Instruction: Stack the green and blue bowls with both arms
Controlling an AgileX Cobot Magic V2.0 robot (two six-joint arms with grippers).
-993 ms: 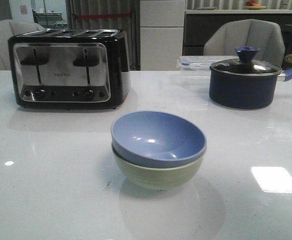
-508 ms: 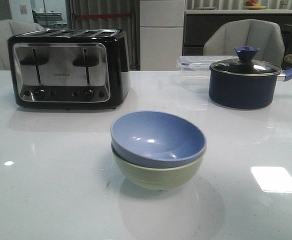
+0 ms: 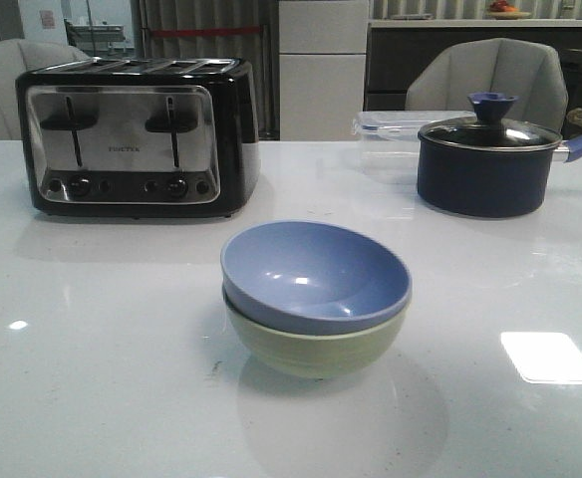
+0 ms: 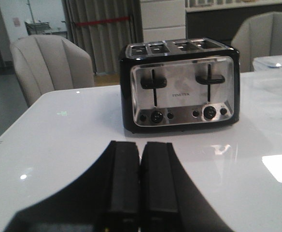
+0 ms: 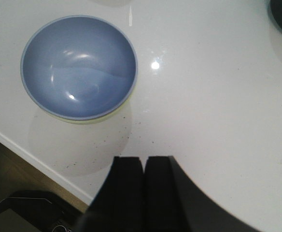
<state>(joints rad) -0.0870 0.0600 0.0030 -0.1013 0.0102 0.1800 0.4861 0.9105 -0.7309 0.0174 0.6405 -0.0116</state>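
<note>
The periwinkle blue bowl [image 3: 316, 271] sits nested inside the pale sage green bowl [image 3: 316, 349] at the middle of the white table in the front view. In the right wrist view the blue bowl [image 5: 79, 66] shows from above, with only a thin sliver of the green bowl [image 5: 120, 107] at its rim. My right gripper [image 5: 144, 159] is shut and empty, clear of the bowls. My left gripper [image 4: 140, 145] is shut and empty, low over the table and facing the toaster. Neither arm shows in the front view.
A black-and-steel toaster [image 3: 137, 134] stands at the back left and shows in the left wrist view [image 4: 179, 84]. A dark navy lidded pot [image 3: 490, 159] stands at the back right, a clear plastic box [image 3: 391, 124] behind it. The table's near edge [image 5: 39, 162] runs beside the bowls.
</note>
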